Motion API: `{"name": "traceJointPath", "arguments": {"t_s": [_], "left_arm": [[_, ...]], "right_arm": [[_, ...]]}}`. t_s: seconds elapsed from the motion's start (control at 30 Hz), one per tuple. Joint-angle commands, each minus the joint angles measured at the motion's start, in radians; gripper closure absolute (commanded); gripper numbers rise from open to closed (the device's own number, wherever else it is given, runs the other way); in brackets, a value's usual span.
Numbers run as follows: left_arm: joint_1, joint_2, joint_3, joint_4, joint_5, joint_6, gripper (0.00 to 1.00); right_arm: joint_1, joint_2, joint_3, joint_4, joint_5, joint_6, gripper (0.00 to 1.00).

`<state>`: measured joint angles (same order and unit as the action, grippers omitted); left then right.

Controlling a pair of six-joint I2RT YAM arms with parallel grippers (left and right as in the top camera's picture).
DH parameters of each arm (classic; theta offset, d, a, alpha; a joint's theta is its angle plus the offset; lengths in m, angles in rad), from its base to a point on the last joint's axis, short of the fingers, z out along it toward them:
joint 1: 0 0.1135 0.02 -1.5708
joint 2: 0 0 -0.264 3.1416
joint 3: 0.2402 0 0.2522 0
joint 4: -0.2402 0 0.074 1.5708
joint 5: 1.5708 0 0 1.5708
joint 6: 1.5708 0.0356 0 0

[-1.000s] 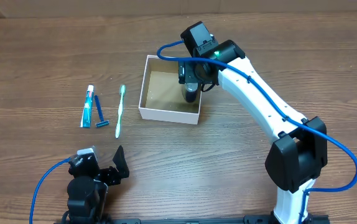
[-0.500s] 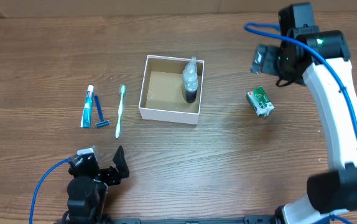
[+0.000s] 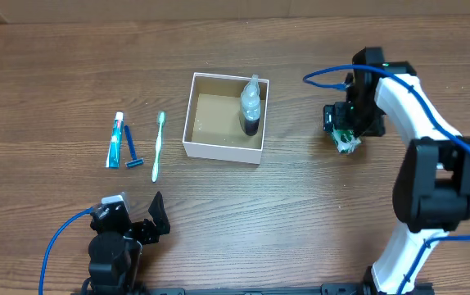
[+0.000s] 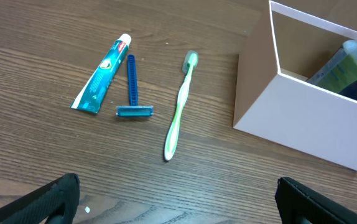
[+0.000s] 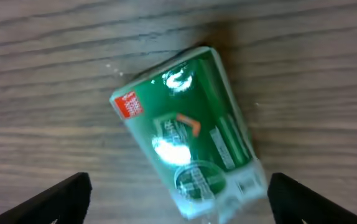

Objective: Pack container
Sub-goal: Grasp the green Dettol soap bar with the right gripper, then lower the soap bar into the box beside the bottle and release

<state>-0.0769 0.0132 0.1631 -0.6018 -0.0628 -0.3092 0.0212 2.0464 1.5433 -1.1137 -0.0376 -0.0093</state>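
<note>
The container (image 3: 221, 150), white-walled with a brown inside, stands mid-table and holds a clear bottle (image 3: 251, 105) with dark liquid; it also shows in the left wrist view (image 4: 303, 118). My right gripper (image 3: 345, 131) is open and sits low over a green packet (image 5: 188, 137), its fingertips either side of the packet. The packet (image 3: 347, 141) peeks out under the gripper in the overhead view. My left gripper (image 3: 133, 225) is open and empty near the front edge, apart from the toiletries.
Left of the container lie a toothpaste tube (image 3: 115, 139), a blue razor (image 3: 130, 148) and a green toothbrush (image 3: 158, 146); they also show in the left wrist view as tube (image 4: 101, 73), razor (image 4: 132, 87) and toothbrush (image 4: 180, 106).
My right gripper let go of the bottle, left it standing in the container, swung right and came down over the green packet. The left arm has not moved.
</note>
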Motion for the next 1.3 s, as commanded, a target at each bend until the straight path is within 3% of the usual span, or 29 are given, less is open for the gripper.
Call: {"name": "traceJointPath", "arguments": {"t_s": [0.0,0.07,0.3,0.4,0.63,0.83,1.03,1.13,1.27], "left_arm": [[0.006,-0.01,-0.01,0.001,0.011,-0.009,0.0],[0.006,-0.01,-0.01,0.001,0.011,-0.009,0.0],[0.006,-0.01,-0.01,0.001,0.011,-0.009,0.0],[0.006,-0.01,-0.01,0.001,0.011,-0.009,0.0],[0.006,-0.01,-0.01,0.001,0.011,-0.009,0.0],[0.006,-0.01,-0.01,0.001,0.011,-0.009,0.0],[0.006,-0.01,-0.01,0.001,0.011,-0.009,0.0],[0.006,-0.01,-0.01,0.001,0.011,-0.009,0.0],[0.006,-0.01,-0.01,0.001,0.011,-0.009,0.0]], "right_arm": [[0.005,0.055,-0.006,0.011,-0.01,-0.017,0.13],[0.01,0.072,-0.006,0.018,-0.009,-0.017,0.13],[0.01,0.08,-0.006,0.024,-0.005,0.07,0.47],[0.01,0.08,-0.006,0.012,0.026,0.111,0.53],[0.014,0.045,0.007,-0.071,0.045,0.127,0.56],[0.102,-0.183,0.056,-0.171,-0.015,0.142,0.61],[0.352,-0.436,0.069,-0.128,-0.019,0.228,0.61],[0.543,-0.446,0.065,-0.052,-0.017,0.223,0.61],[0.681,-0.399,0.064,0.035,0.062,0.222,0.61]]}}
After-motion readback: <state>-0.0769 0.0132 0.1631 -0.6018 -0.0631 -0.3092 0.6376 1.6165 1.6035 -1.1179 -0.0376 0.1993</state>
